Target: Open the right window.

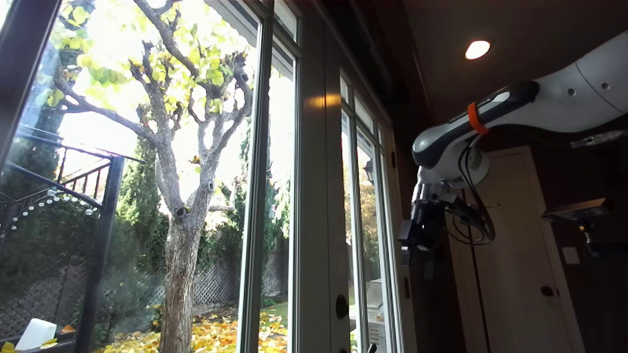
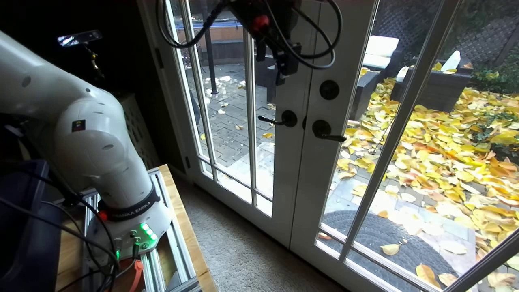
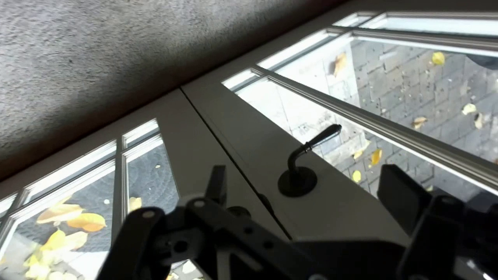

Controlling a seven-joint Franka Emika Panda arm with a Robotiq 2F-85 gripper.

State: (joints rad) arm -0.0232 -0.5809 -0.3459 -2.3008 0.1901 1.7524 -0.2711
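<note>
Outside: gnarled grey-barked tree (image 1: 179,264) with yellow-green foliage (image 1: 215,75); fallen yellow leaves (image 2: 438,146) over grey brick paving (image 2: 227,142), few on round grey braided mat (image 2: 377,230); dark boxy seats (image 2: 438,92), white cushions (image 2: 382,46); grey lattice fence (image 1: 216,280); inside: speckled grey carpet (image 2: 231,239), glowing ceiling light (image 1: 478,49), pale door (image 1: 515,240) with dark knob (image 1: 547,291)

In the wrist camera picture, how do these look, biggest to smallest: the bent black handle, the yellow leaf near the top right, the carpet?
1. Carpet
2. Bent black handle
3. Yellow leaf

Right window (image 1: 365,203), tall, pale-framed, seemingly closed
</note>
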